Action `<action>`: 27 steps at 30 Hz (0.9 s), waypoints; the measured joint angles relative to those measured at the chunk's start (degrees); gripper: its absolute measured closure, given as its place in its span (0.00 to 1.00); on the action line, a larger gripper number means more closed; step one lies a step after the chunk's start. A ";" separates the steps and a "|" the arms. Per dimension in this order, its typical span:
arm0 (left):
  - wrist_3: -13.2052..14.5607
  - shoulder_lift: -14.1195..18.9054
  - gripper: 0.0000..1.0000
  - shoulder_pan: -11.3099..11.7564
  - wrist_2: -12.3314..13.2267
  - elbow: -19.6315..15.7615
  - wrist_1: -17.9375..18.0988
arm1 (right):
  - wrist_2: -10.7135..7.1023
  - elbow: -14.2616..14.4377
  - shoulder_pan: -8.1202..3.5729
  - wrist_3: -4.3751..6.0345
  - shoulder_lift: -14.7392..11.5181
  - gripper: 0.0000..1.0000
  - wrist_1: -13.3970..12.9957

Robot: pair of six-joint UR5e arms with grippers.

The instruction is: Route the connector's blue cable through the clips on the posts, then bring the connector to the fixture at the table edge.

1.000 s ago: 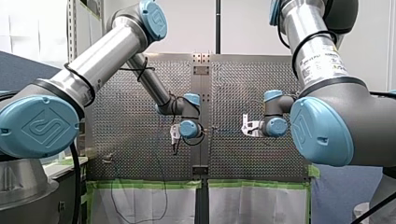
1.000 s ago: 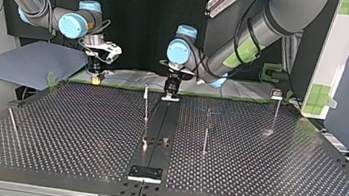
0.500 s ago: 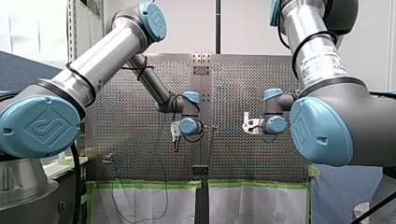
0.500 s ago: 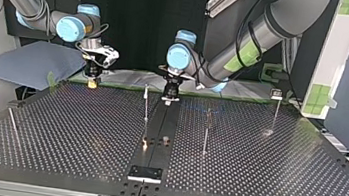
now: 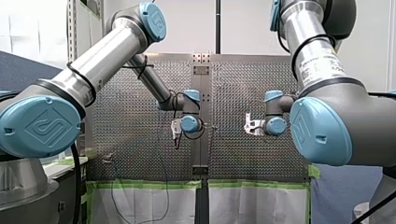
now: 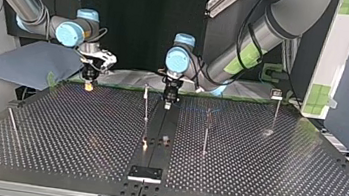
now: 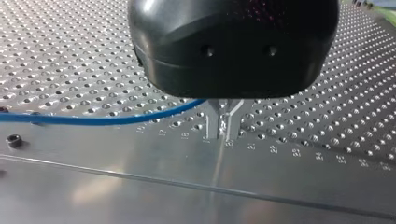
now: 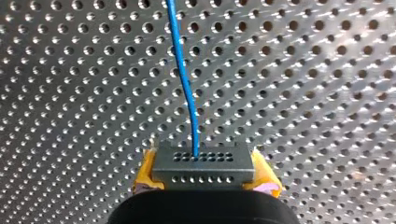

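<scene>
Blue cable [image 8: 183, 79] ran straight ahead from grey connector [image 8: 203, 168], upper left in top view. Connector's long axis lay crosswise, ends clamped between right gripper [image 8: 205, 176] yellow pads [image 8: 145, 170]. Metal fingers [image 7: 212, 123] of left gripper [image 7: 219, 133] pinched together on cable. Engraved table [image 7: 93, 46] numerals partly readable.

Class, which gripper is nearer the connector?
Right: my right gripper clamps the connector between its yellow pads. My left gripper is apart from it, further along the cable.
</scene>
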 joint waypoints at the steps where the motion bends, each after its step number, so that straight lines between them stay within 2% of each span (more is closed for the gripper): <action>1: 0.06 0.00 0.89 0.02 -0.20 0.05 0.00 | 0.12 -0.20 -0.02 0.00 0.24 1.00 -0.08; 8: 0.84 0.00 0.89 0.33 -1.38 0.65 -0.08 | 1.17 -1.88 -0.25 0.07 0.76 1.00 -0.49; 18: 1.48 -0.02 0.89 0.38 -1.57 1.58 -1.13 | 3.05 -4.72 -0.57 -0.23 0.93 1.00 0.03; 20: 1.55 -0.02 0.80 0.40 -1.50 1.60 -1.37 | 3.08 -4.94 -0.60 -0.25 0.97 1.00 0.03; 21: 1.58 -0.02 0.80 0.40 -1.40 1.60 -1.48 | 3.07 -5.00 -0.61 -0.26 0.97 1.00 0.03; 23: 1.67 -0.02 0.56 0.31 -0.96 1.61 -1.65 | 3.01 -5.05 -0.62 -0.26 0.99 1.00 0.04; 24: 1.70 -0.01 0.56 0.22 -0.66 1.61 -1.68 | 2.93 -5.06 -0.62 -0.26 1.02 1.00 0.07; 25: 1.75 -0.01 0.43 0.12 -0.32 1.61 -1.71 | 2.77 -5.06 -0.60 -0.26 1.04 1.00 0.10; 26: 1.89 0.00 0.25 -0.06 0.19 1.62 -1.80 | 2.64 -5.07 -0.59 -0.27 1.05 1.00 0.13; 27: 2.04 0.03 0.25 -0.19 0.59 1.62 -1.93 | 2.48 -5.07 -0.58 -0.26 1.06 1.00 0.17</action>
